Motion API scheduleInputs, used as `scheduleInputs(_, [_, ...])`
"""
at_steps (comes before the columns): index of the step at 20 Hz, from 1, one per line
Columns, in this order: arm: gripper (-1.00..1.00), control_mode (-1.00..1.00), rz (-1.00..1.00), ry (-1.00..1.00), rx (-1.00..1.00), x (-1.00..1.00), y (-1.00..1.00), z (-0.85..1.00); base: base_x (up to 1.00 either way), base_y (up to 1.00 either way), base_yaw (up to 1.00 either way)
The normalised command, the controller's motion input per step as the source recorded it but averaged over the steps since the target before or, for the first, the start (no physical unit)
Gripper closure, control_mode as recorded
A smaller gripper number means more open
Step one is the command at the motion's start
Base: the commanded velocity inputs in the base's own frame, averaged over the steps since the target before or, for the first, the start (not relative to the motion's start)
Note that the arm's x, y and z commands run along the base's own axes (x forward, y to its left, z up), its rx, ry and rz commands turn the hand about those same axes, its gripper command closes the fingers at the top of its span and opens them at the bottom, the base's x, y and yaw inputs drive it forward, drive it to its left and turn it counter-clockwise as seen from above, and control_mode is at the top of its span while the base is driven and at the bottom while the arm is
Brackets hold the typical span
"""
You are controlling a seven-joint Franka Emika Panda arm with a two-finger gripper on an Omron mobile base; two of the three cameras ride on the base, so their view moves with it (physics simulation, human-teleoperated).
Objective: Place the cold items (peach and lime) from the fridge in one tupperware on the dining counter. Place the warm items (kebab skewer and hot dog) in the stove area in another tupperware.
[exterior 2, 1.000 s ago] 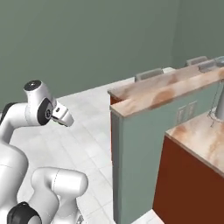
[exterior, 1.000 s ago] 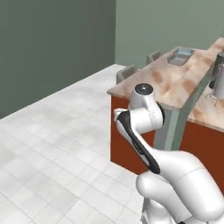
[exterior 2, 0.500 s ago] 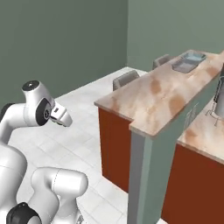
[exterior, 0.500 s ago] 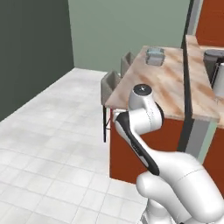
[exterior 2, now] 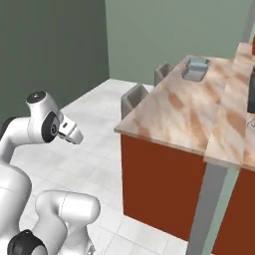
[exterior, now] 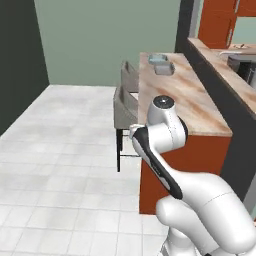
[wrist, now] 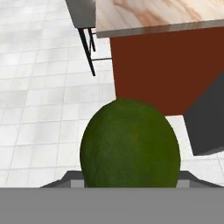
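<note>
Carrying the lime [wrist: 130,144], the gripper [exterior 2: 71,133] is clamping it near the counter [exterior: 185,95]; the blue tray [exterior 2: 198,63] is waiting far off.

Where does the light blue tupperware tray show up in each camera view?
Left base view: light blue tray at the dining counter's far end, top centre, behind the grey tray.
Right base view: upper right, same far end.
Hand view: not in it.
Shared landmark: the marbled counter top.
</note>
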Motion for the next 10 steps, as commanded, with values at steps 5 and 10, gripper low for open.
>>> scheduleInputs(5, [1.00, 1.00, 0.00, 0.00, 0.00, 0.00, 0.00, 0.00, 0.57, 1.00, -0.45])
scheduleInputs(10, [1.00, 1.00, 0.00, 0.00, 0.00, 0.00, 0.00, 0.00, 0.57, 1.00, -0.46])
